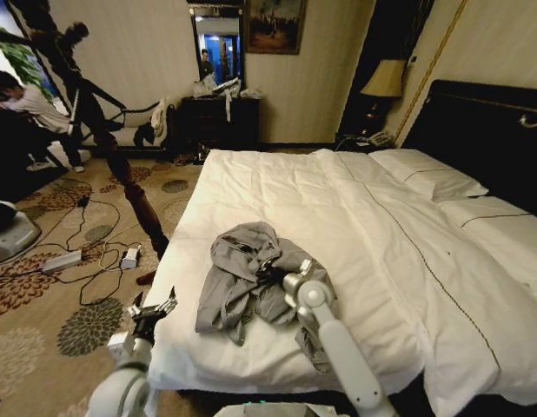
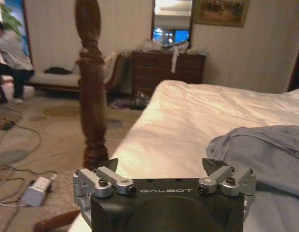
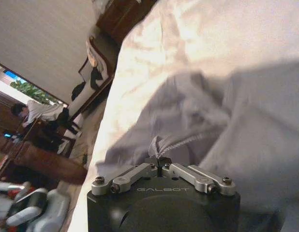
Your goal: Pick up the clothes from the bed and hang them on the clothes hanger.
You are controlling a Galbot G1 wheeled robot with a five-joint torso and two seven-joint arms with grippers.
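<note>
One light-grey garment, the clothes (image 1: 251,280), lies crumpled on the white duvet of the bed (image 1: 355,226), near the foot end and towards the robot's left side of it. Two grippers are in view. The right gripper (image 1: 270,276) sits on top of the heap, and in the right wrist view its fingers (image 3: 140,170) are pressed together with a small fold of the grey cloth (image 3: 188,125) pinched between the tips. The left gripper (image 1: 152,310) hangs beside the bed's near left corner, above the patterned carpet (image 1: 51,321), apart from the garment; in the left wrist view its jaws stand spread wide with nothing between them, the grey cloth lying just beyond on the duvet. One dark turned-wood bedpost stands upright at the left side of the bed. Two white pillows (image 1: 429,174) lie at the black headboard (image 1: 486,130).
</note>
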